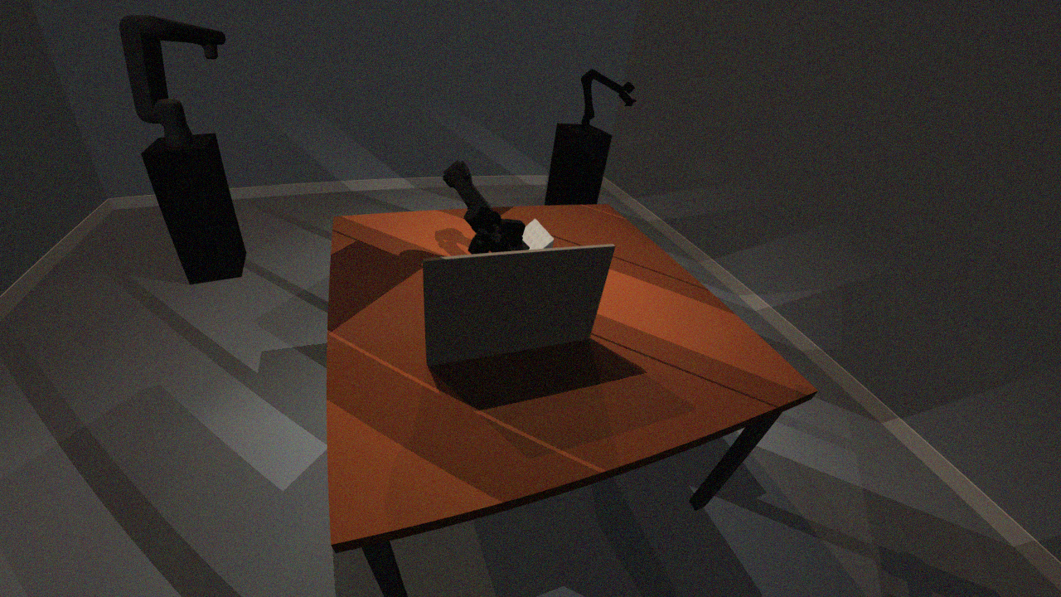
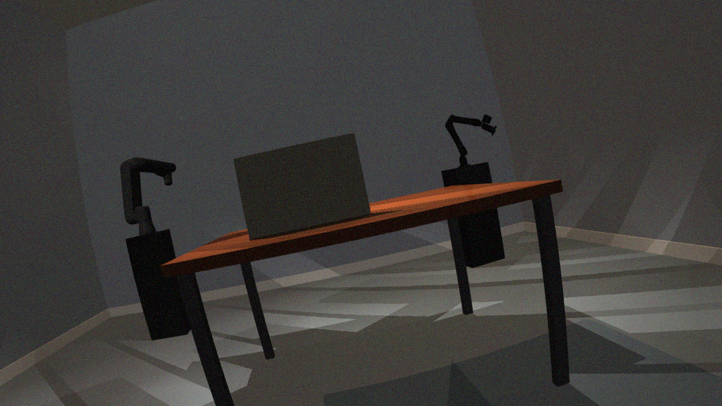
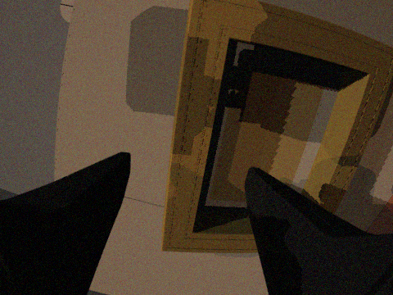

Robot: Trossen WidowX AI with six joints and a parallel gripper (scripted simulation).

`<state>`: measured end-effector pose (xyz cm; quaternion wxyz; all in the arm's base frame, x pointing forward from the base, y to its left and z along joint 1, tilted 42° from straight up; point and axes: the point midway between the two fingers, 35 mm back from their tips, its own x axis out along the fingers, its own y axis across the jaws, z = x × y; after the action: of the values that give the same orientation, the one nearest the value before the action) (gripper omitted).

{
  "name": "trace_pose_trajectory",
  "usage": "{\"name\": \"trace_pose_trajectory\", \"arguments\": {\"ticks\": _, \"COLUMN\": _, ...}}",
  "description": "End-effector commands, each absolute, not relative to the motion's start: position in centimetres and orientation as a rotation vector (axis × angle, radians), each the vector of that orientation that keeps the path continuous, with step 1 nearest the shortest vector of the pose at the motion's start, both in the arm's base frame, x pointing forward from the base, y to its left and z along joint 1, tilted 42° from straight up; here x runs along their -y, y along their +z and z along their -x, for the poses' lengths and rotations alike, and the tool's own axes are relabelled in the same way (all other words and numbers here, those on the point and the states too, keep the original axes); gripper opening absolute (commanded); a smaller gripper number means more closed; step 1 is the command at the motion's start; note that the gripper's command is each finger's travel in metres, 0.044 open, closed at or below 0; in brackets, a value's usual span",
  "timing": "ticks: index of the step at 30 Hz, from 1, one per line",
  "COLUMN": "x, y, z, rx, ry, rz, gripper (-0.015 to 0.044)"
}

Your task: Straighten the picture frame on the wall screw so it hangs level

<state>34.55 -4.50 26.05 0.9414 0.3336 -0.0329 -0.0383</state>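
The gold picture frame hangs on the pale wall panel that stands upright on the table. In the wrist view the frame fills the middle and right. Its lower corner lies between and beyond my two dark fingers. My gripper is open, close in front of the frame, with nothing between the fingers. The top and exterior views show only the panel's grey back, so the frame and screw are hidden there. I cannot tell from this rolled view how level the frame hangs.
The orange-brown table carries the panel. A small pale tilted object shows just behind the panel's top edge. Two other dark arms on black pedestals stand on the floor beyond the table.
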Motion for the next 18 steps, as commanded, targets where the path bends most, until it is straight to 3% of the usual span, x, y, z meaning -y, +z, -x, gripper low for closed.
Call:
{"name": "trace_pose_trajectory", "arguments": {"ticks": 1, "x": 4.6, "y": 26.0, "z": -34.7, "rx": 0.069, "ry": -0.082, "rz": -0.683, "gripper": 0.0260}}
{"name": "trace_pose_trajectory", "arguments": {"ticks": 18, "x": 4.7, "y": 26.2, "z": -36.2, "rx": 0.070, "ry": -0.081, "rz": -0.683, "gripper": 0.0260}}
